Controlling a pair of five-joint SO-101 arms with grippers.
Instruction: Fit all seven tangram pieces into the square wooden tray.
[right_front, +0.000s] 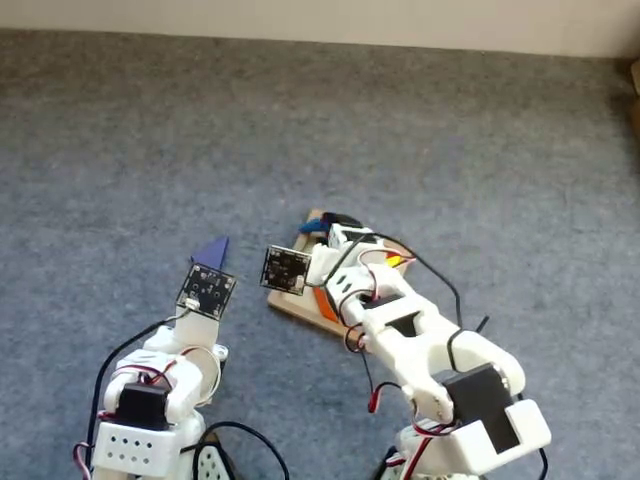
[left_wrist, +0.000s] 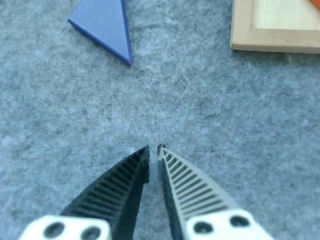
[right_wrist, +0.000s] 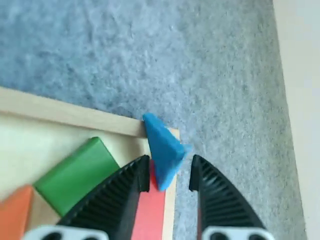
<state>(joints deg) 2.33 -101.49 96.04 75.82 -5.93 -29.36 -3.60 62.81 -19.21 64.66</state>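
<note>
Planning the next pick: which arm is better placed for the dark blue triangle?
Left: the left gripper faces the dark blue triangle; the right gripper straddles a light blue piece at the tray corner.

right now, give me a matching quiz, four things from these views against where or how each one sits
Things:
1. dark blue triangle
2. light blue triangle
3. green piece
4. left gripper

Places or states:
a. lying flat inside the tray
b. on the carpet, outside the tray
c. tilted at the tray's corner
d. shut, over bare carpet

Pairs: 1-b, 2-c, 3-a, 4-d
</note>
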